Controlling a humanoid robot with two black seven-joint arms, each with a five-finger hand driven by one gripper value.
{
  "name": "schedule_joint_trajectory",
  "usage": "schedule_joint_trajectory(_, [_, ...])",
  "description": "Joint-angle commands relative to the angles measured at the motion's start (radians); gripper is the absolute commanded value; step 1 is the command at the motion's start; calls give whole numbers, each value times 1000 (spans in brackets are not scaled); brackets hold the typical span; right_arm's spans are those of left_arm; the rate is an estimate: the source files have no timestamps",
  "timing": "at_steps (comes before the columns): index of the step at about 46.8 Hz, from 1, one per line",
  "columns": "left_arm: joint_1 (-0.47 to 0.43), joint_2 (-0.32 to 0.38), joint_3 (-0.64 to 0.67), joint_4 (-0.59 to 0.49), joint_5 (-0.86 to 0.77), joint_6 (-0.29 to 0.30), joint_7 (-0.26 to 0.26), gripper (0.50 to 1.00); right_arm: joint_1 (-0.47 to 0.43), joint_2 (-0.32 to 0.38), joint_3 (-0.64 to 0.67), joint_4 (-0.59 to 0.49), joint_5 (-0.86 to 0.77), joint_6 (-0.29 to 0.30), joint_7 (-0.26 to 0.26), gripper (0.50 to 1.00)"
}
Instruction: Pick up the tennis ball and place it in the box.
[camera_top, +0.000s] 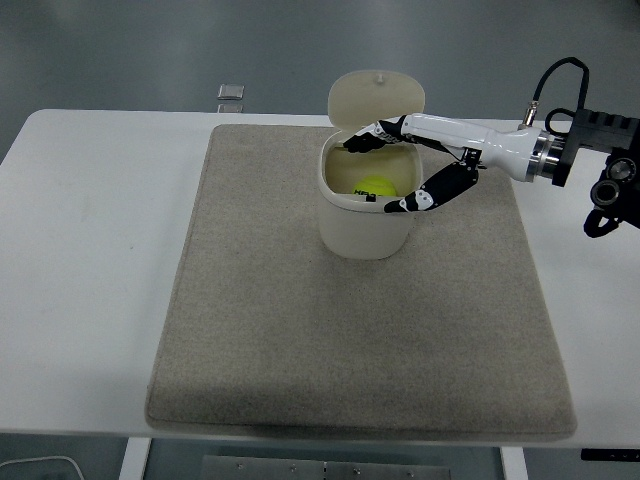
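right hand (385, 168) open over box (366, 222)

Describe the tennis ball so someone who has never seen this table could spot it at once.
Start at the grey mat that covers the middle of the white table. Near the mat's far edge stands a cream box with its lid tipped up behind it, and the right hand spread open over its rim. The tennis ball lies inside the box: the only bright yellow-green thing in view.
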Motion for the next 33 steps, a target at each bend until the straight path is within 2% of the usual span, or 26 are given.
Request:
schedule_joint_trajectory(1, [0, 0, 0, 0, 0, 0, 0, 992, 3, -27, 6, 6, 60, 63, 0, 860])
schedule_joint_trajectory(9, [0, 0, 0, 0, 0, 0, 0, 992, 12, -91, 8, 6, 218, 185, 0, 860])
schedule_joint_trajectory(15, [0, 0, 0, 0, 1, 0, 0, 992, 3, -147, 6, 6, 271, 264, -2, 860])
schedule_joint_trajectory(26, [0, 0, 0, 0, 0, 0, 0, 992, -67, -188, 6, -20, 393, 255, -49, 858])
schedule_joint_trajectory(33, [0, 0, 0, 0, 0, 0, 0, 992, -107, -176, 6, -79, 537, 195, -98, 858])
